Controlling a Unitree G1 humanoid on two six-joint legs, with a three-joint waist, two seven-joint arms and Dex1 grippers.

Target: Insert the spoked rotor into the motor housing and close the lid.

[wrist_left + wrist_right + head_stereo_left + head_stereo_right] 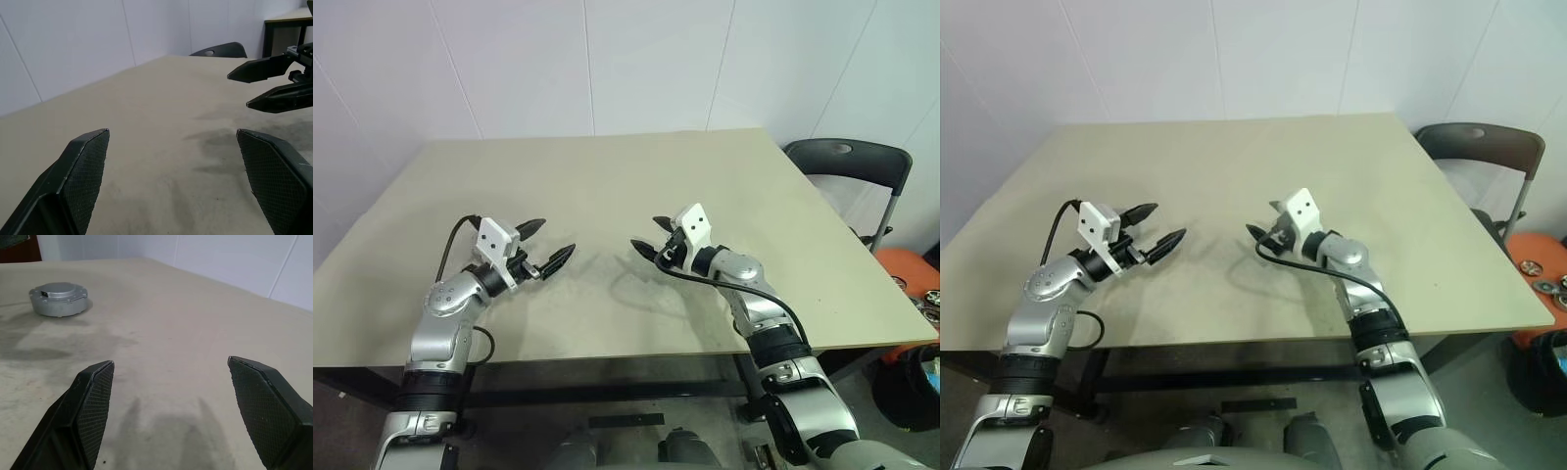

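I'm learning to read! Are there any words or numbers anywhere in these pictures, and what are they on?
None to read.
The table, both grippers, left gripper and right gripper, and the grey round metal part seen in the right wrist view carry no letters or numbers that I can make out.

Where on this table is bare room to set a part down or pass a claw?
The beige tabletop is bare from its far edge to both claws, and between the open left claw and open right claw. A grey round metal disc, in the right wrist view, lies ahead of that claw.
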